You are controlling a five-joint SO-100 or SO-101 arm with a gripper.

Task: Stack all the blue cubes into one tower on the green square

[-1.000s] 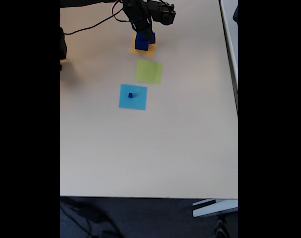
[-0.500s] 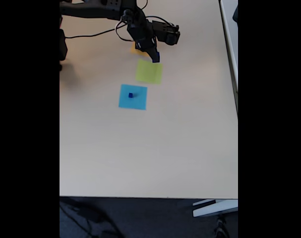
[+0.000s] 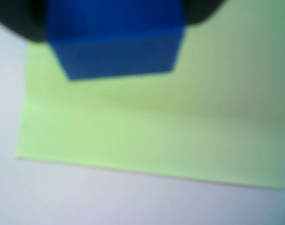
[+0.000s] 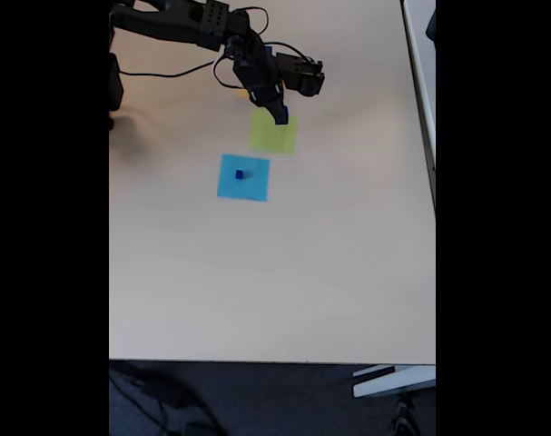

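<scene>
Fixed view, landmark = green square (image 4: pixel 273 133). Left of it and a bit nearer the camera: light-blue square (image 4: pixel 243 177), lying flat on the pale surface (image 4: pixel 275 272), only slightly apart from the green one's edge. A tiny blue cube (image 4: pixel 240 174) sits on the light-blue square, near its middle. A black arm (image 4: pixel 180 23) comes in from the upper left, cable trailing behind it, and reaches over to the green square's far edge. The gripper (image 4: pixel 280 115) hangs at that far edge, tip pointing down. A larger blue cube (image 4: pixel 280 114) is between the jaws, which are closed on it; it is over the far part of the green square. Contact with the paper: cannot tell from here. A sliver of orange-yellow paper (image 4: pixel 245 92) peeks out just beyond the green square, under the arm.

Wrist view, blurred: larger blue cube (image 3: pixel 116 40) fills the top, dark jaw parts at both upper corners beside it, green square (image 3: pixel 151 131) spread beneath and below it.
</scene>
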